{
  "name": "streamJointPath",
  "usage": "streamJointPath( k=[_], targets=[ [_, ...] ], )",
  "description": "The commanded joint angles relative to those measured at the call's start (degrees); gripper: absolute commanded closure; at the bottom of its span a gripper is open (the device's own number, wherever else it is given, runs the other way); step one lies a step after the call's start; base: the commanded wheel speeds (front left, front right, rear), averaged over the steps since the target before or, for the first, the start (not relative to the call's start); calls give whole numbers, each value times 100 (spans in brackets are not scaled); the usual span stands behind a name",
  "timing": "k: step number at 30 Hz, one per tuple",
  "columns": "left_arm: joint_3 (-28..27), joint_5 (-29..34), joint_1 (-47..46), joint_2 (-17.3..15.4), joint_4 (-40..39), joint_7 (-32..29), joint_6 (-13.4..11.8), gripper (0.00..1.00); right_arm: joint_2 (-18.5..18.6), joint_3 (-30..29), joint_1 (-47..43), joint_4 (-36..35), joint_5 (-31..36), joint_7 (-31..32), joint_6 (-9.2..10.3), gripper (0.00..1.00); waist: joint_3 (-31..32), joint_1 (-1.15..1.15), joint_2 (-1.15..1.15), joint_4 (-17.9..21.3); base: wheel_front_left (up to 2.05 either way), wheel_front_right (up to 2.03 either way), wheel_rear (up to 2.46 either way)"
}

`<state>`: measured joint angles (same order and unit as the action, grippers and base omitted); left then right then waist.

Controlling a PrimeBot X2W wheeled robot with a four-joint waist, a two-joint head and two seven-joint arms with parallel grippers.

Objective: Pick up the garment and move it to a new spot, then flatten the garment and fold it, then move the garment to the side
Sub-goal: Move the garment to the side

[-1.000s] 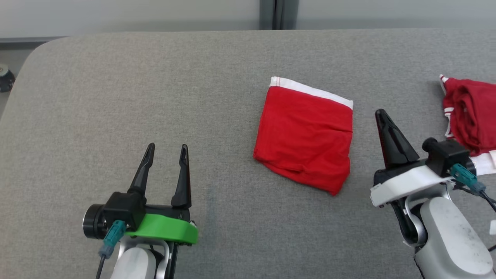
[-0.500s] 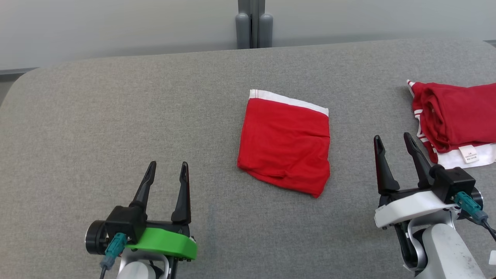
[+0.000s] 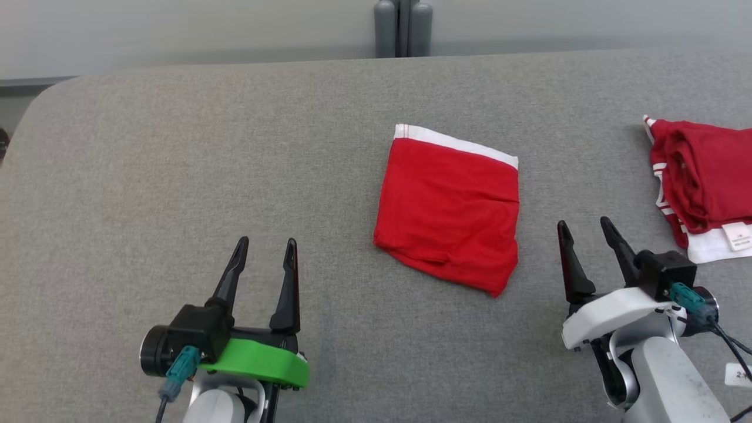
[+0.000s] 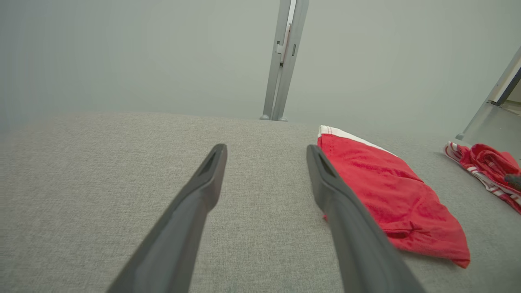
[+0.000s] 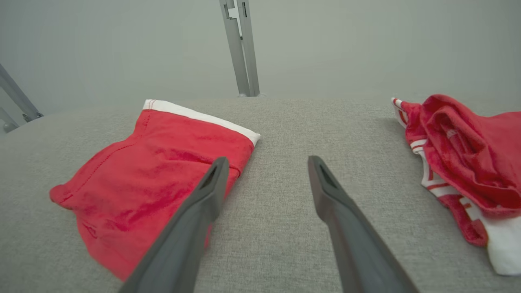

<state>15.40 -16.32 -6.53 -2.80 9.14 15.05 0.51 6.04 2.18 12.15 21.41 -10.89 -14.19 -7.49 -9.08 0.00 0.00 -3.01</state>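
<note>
A folded red garment [image 3: 449, 205] with a white waistband lies flat near the middle of the grey table [image 3: 176, 164]; it also appears as the red garment [image 4: 390, 199] and the red garment [image 5: 154, 171] in the wrist views. My left gripper [image 3: 264, 244] stands open at the lower left, well apart from the garment, nothing between its fingers. My right gripper [image 3: 584, 226] is open at the lower right, just right of the garment and clear of it. The left gripper [image 4: 266, 150] and right gripper [image 5: 266, 162] each show two spread fingers over bare cloth.
A second red and white garment [image 3: 702, 182] lies bunched at the table's right edge, with a white label showing; it is the bunched garment [image 5: 468, 162] in the right wrist view. A grey post [image 3: 402, 26] stands behind the far edge. A white sticker [image 3: 737, 373] sits at the lower right.
My right gripper has gone from shut and turned sideways to open with fingers pointing up the view, and has drawn back lower. The head camera shifted; the garments lie unchanged.
</note>
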Motion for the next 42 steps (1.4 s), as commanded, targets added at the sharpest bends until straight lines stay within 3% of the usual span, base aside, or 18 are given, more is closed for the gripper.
streamJointPath(
  k=[1,14,24,25,26,36,42],
  targets=[
    [14,-23,-105,-23,-6,13,-36,0,22,54,148,122,-102,61,0,0,-178,0,0,-195,0,0,0],
    [265,-165,-266,-22,-3,13,-148,0,146,289,951,1215,-1203,918,0,0,-484,0,0,-806,0,0,0],
    [294,-205,-234,-22,-23,14,-196,0,90,416,1251,1854,-1250,1277,0,1,-471,0,0,-995,0,0,0],
    [287,-199,-231,-22,-24,14,-194,0,118,505,1269,1883,-1164,1276,0,70,-467,0,0,-989,0,0,0],
    [281,-182,-228,-22,-23,14,-190,0,161,578,1281,1888,-1071,1226,0,100,-463,0,0,-980,0,0,0],
    [251,-9,-236,-22,0,13,-111,0,440,1037,1524,2039,-534,923,6,100,-350,0,0,-647,0,0,0],
    [339,117,-303,-22,-38,13,-51,0,901,1534,1675,1888,-250,920,5,100,-320,0,0,-355,0,0,0]
  ],
)
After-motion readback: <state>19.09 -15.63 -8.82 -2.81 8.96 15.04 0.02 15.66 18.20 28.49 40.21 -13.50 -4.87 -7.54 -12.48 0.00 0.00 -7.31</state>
